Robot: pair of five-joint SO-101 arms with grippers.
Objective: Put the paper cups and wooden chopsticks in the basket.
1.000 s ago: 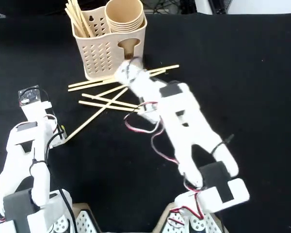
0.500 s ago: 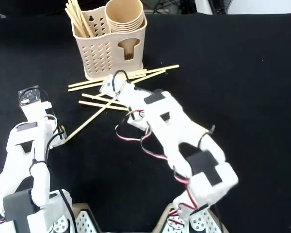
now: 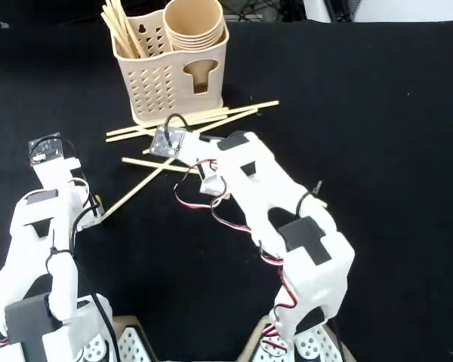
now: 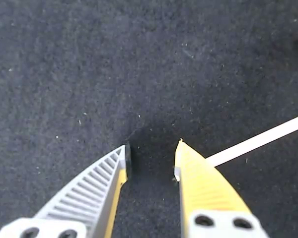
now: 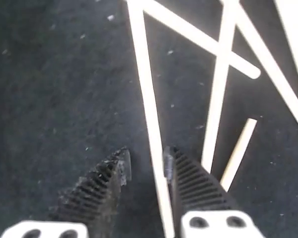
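The right tool (image 5: 147, 154) stands open astride one loose chopstick (image 5: 143, 84), ready to pinch it; the basket (image 3: 162, 87) holding the paper cups (image 3: 194, 26) lies just beyond. The left tool (image 4: 151, 151) hangs parted, empty.

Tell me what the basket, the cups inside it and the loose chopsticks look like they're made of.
The basket looks like moulded plastic, cream and smooth: its walls carry a regular grid of small holes. The cups seem to be paper, matte tan, thin rims, nested in a stack. The chopsticks look like pale bare wood or bamboo, with no shine.
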